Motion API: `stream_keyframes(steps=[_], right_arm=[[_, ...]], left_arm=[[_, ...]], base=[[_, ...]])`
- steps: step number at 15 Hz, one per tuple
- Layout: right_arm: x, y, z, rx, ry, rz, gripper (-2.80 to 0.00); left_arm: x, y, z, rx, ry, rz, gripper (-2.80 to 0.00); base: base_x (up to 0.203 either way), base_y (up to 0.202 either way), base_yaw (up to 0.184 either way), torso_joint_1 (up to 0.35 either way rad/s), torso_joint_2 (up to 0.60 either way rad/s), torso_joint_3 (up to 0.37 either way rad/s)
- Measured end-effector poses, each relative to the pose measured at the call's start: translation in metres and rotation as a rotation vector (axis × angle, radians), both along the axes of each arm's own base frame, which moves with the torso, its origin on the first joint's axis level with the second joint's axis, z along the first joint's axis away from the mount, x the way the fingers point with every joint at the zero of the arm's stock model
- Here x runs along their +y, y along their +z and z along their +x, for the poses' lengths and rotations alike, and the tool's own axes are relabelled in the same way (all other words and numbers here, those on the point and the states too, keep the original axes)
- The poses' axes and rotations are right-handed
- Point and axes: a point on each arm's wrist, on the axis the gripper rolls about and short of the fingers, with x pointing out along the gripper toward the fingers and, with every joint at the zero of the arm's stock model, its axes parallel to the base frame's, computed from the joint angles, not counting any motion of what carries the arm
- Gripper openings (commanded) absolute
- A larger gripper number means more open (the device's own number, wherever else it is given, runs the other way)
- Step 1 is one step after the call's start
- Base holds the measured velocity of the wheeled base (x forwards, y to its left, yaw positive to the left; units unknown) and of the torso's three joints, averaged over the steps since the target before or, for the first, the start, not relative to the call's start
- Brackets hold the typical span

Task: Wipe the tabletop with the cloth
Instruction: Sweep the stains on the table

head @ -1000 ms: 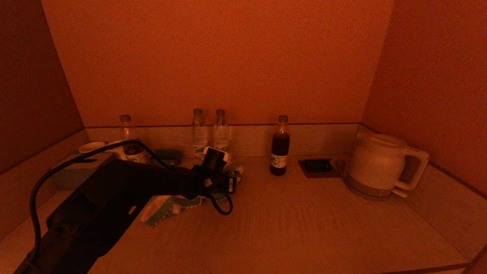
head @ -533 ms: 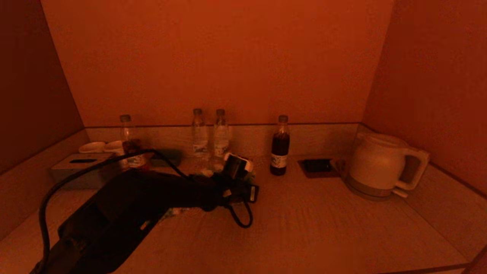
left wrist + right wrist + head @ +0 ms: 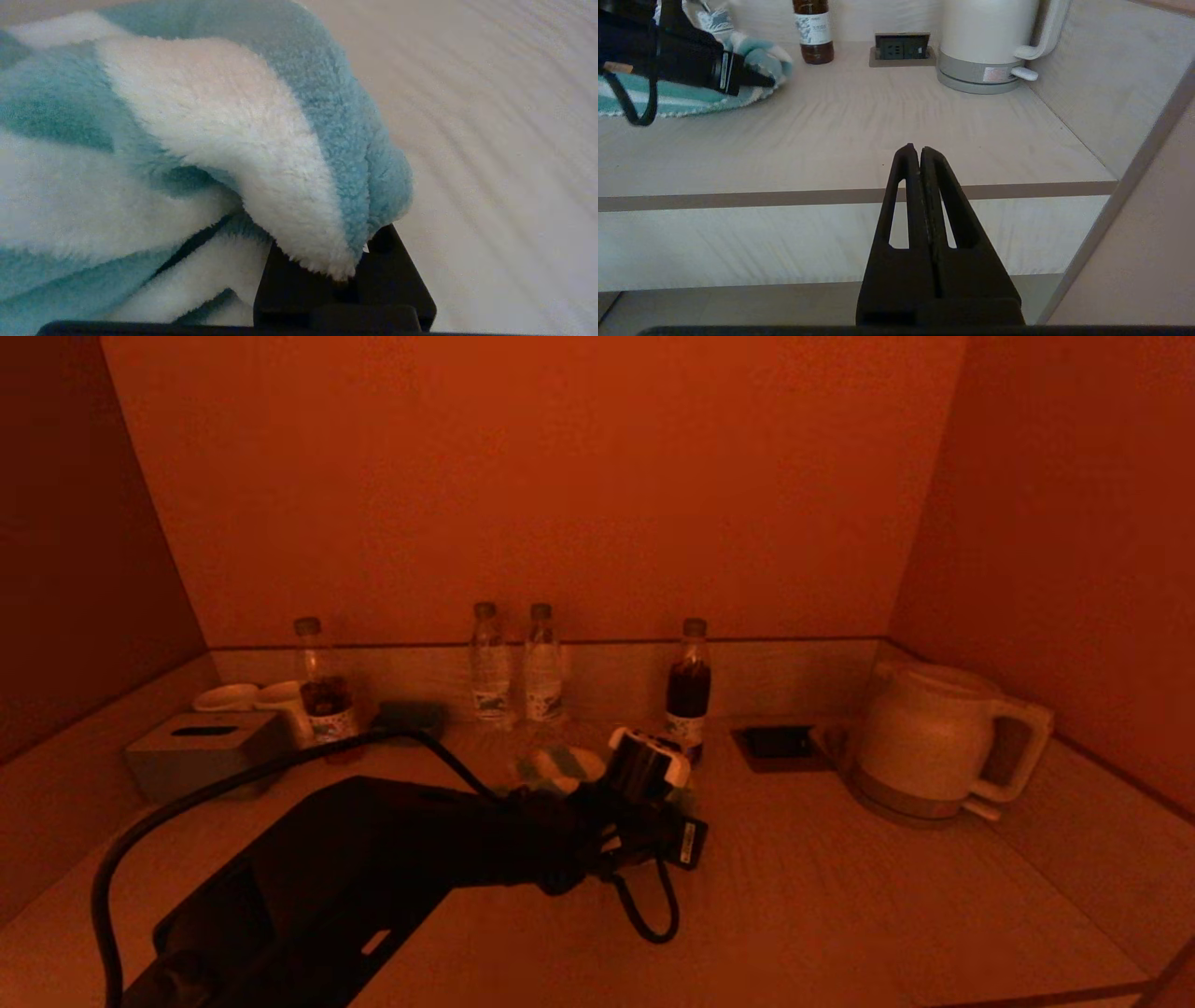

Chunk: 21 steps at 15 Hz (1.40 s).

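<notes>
Cloth [image 3: 196, 140], fluffy striped terry, bunched

The left arm reaches low across the middle of the surface toward its back edge, a cable looping under the wrist. The left hand [image 3: 770, 83] is clamped on the cloth [image 3: 187, 140], its fingers [image 3: 373, 289] mostly buried under the folds. The right hand [image 3: 919, 150] hangs off the front edge of the surface, level and pointing inward, fingers pressed together on nothing.
</notes>
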Motion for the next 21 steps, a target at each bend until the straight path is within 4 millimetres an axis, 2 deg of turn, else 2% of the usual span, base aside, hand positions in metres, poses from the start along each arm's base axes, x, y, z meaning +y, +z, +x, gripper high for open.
stream_keyframes(steps=[7,21], right_arm=[[0.0,0.0,0.0,0.0,0.001,0.0,-2.8],[0.0,0.0,0.0,0.0,0.001,0.0,-2.8]], left_arm=[[-0.007,-0.003,-0.001,-0.09,-0.122,0.015,-2.8],[0.012,-0.017,0.028,-0.166,-0.158,0.048,-2.8]], base=[[0.0,0.0,0.0,0.0,0.0,0.0],[0.0,0.0,0.0,0.0,0.0,0.0]])
